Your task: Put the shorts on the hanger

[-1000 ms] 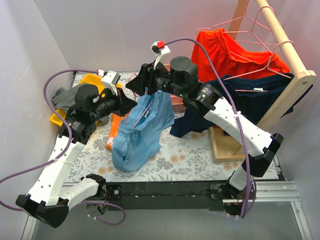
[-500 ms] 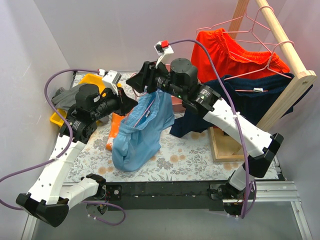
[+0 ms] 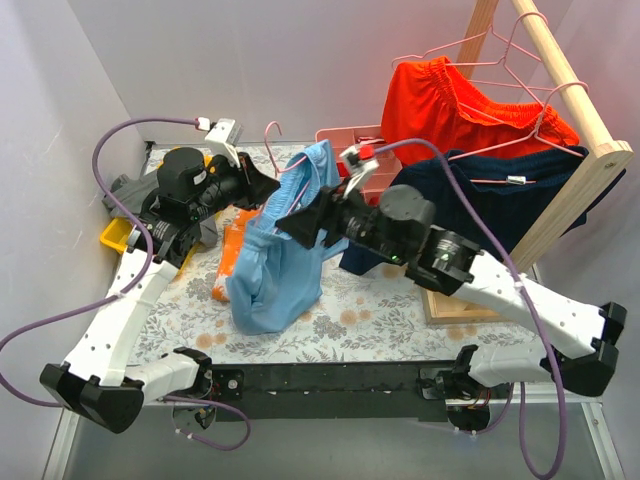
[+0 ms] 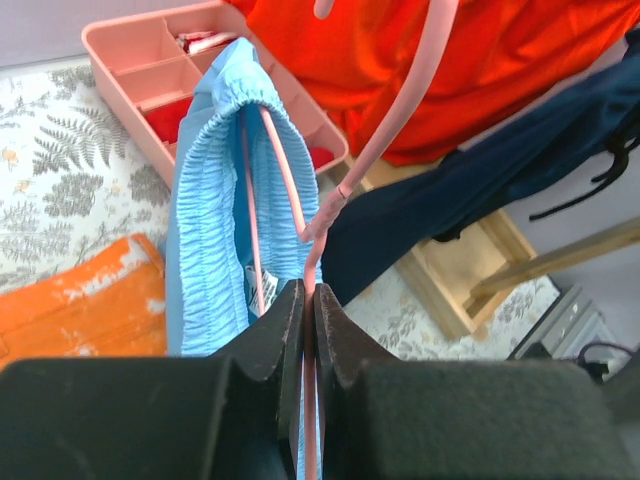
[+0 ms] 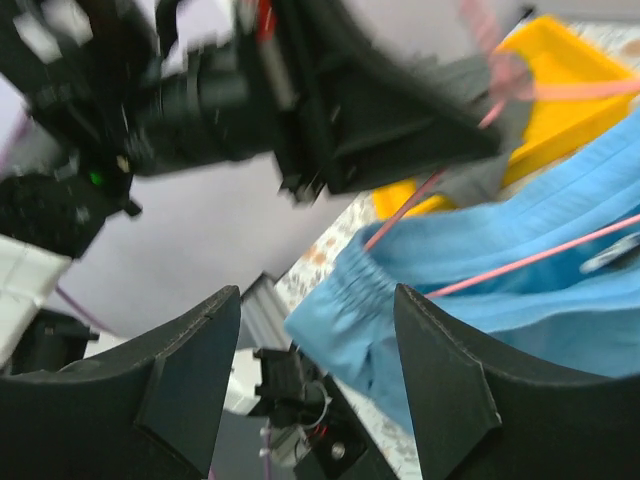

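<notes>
Pulled back and lower than 1 second ago, the right gripper (image 3: 288,222) hangs spread open just beside the shorts (image 3: 272,280), gripping nothing. The left gripper (image 4: 308,300), now raised higher, is clenched on the hanger (image 4: 395,112) wire. The shorts' waistband drapes over the hanger, above the table (image 3: 370,300).

I count two grippers of mine: left gripper (image 4: 308,300), right gripper (image 5: 318,295). Five pieces of clothing or cloth, one each:
- the shorts (image 3: 280,270)
- red-orange shorts (image 3: 450,100)
- navy garment (image 3: 480,210)
- orange cloth (image 4: 80,290)
- grey cloth (image 3: 120,190)

Pink wire hangers: the hanger (image 4: 392,118), plus at least two rail hangers (image 3: 430,50) (wires cross, so I can't count surer). One yellow bin (image 3: 115,238), one pink tray (image 4: 130,40), one wooden rail (image 3: 575,80).
</notes>
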